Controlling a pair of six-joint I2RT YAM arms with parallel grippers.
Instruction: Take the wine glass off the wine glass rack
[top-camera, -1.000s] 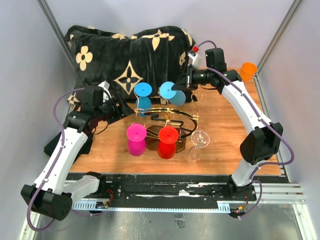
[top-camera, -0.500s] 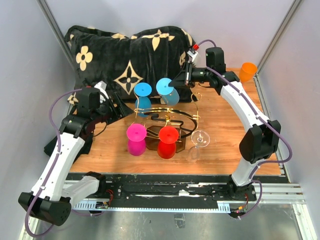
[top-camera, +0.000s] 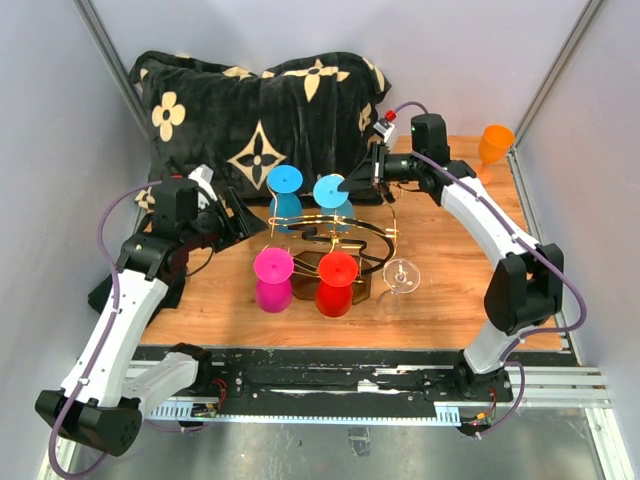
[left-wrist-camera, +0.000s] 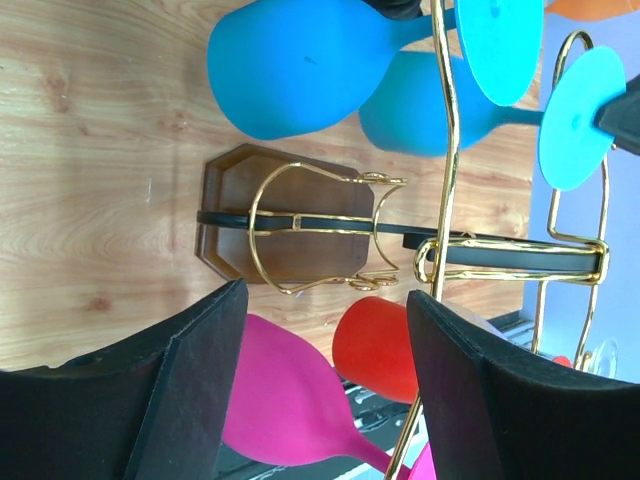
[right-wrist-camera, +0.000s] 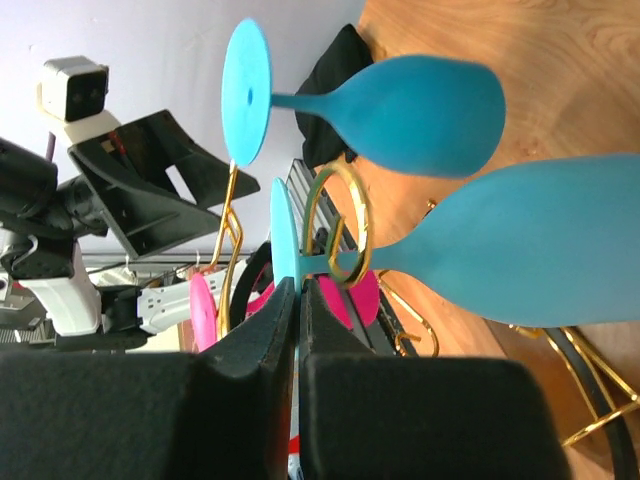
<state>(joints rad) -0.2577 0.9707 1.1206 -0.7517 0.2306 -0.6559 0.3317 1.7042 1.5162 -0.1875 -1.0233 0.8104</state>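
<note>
Black and spread, your left fingers (left-wrist-camera: 190, 400) hovered beside the gold wire rack (left-wrist-camera: 240, 230) on its dark brown hexagonal base, likely to steady it; your right fingers (right-wrist-camera: 250, 370) pinched the foot of the light-blue plastic wine glass (right-wrist-camera: 520, 250), its stem inside a rack loop.

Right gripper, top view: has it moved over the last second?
Yes. The right gripper slid nearer, from the patterned pillow toward the wine glass rack.

Left arm (top-camera: 125, 300): reaches forward, end effector (top-camera: 243, 215) just left of rack (top-camera: 345, 232), jaws wide apart, facing it.
Right arm (top-camera: 480, 215): extended behind rack, end effector (top-camera: 355, 182) pinched shut on blue glass (top-camera: 330, 190) foot.
</note>
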